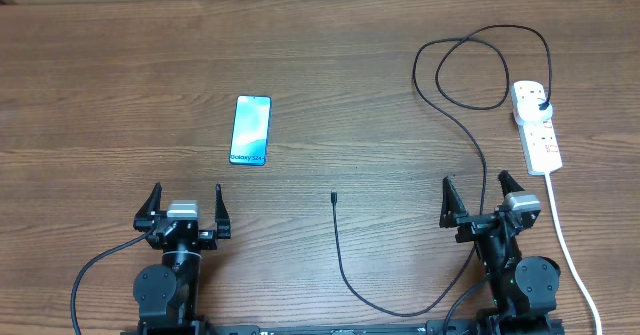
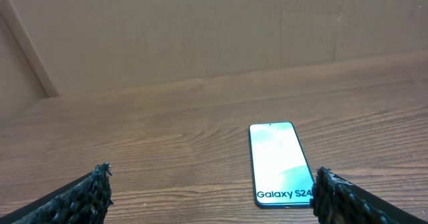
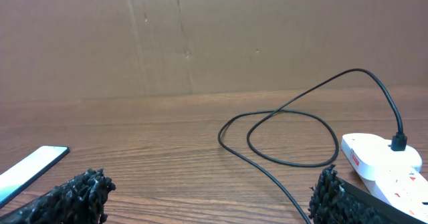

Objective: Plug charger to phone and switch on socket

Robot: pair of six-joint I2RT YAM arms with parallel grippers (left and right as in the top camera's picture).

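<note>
The phone lies flat and face up, left of centre on the table. Its blue-teal screen shows dark "Galaxy S24+" lettering at the near end. The charger is a thin black cable. Its free tip lies mid-table, well apart from the phone, and its plug sits in the far end of the white socket at right. I see my left claw and right claw both spread wide, holding nothing.

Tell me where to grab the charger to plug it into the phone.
Grip the charger just behind its tip, coming straight down, jaws across the cable. That stretch lies flat and straight, clear of other things; holding near the tip should keep the limp end steerable.
</note>
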